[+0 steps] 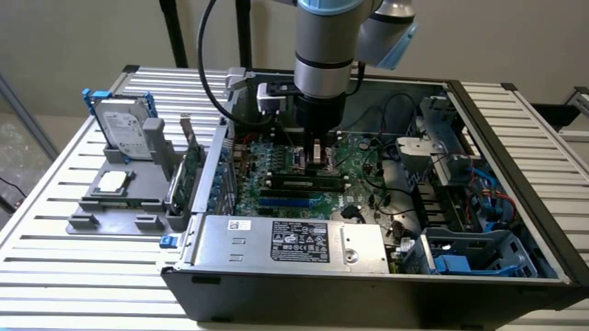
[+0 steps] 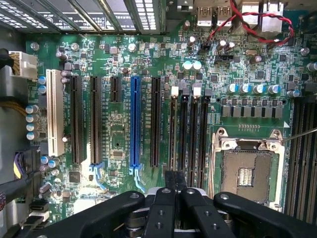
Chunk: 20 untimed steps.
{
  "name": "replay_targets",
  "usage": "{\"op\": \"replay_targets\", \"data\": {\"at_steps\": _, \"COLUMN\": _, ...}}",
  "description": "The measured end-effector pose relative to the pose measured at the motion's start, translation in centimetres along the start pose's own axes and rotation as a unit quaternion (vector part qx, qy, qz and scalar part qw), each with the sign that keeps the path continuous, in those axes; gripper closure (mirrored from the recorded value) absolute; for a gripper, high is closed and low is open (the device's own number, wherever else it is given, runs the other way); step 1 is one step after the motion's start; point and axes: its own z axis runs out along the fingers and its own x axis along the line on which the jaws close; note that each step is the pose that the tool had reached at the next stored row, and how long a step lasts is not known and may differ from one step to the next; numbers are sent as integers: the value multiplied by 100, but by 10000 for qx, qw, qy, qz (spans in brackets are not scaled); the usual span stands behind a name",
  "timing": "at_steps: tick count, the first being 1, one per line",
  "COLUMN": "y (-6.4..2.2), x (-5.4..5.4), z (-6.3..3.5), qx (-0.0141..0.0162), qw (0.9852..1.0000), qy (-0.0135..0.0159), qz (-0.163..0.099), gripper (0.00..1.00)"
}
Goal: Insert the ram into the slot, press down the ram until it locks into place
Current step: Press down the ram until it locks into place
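Observation:
Several parallel black slots lie between the blue connector and the silver processor socket. In the exterior view a long dark stick with a pale label, the ram, lies along those rows, apparently seated in one. Seen from the wrist, it cannot be told apart from the sockets. My gripper is shut, fingers together with nothing between them, its tips over one end of two of the rows. In the exterior view the gripper points straight down at the board just behind the ram; whether it touches the ram I cannot tell.
The case walls surround the board. A silver power supply lies at the front and cables and drive cages on the exterior view's right. A grey tray outside holds a hard drive and an expansion card. Red and black wires cross one board edge.

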Motion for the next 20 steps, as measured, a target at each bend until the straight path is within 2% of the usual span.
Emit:
{"op": "replay_targets", "data": {"at_steps": 5, "y": -6, "x": -4, "z": 44, "qx": -16, "qw": 10000, "qy": 1, "qz": -2, "gripper": 89}}
{"op": "replay_targets", "data": {"at_steps": 12, "y": -5, "x": -5, "z": 113, "qx": -22, "qw": 10000, "qy": 7, "qz": -8, "gripper": 89}}
{"op": "replay_targets", "data": {"at_steps": 15, "y": -6, "x": -7, "z": 137, "qx": -20, "qw": 10000, "qy": 0, "qz": -9, "gripper": 89}}
{"op": "replay_targets", "data": {"at_steps": 17, "y": -12, "x": -10, "z": 110, "qx": -27, "qw": 10000, "qy": -13, "qz": -9, "gripper": 89}}
{"op": "replay_targets", "data": {"at_steps": 20, "y": -33, "x": -3, "z": -28, "qx": -65, "qw": 10000, "qy": -3, "qz": -10, "gripper": 89}}
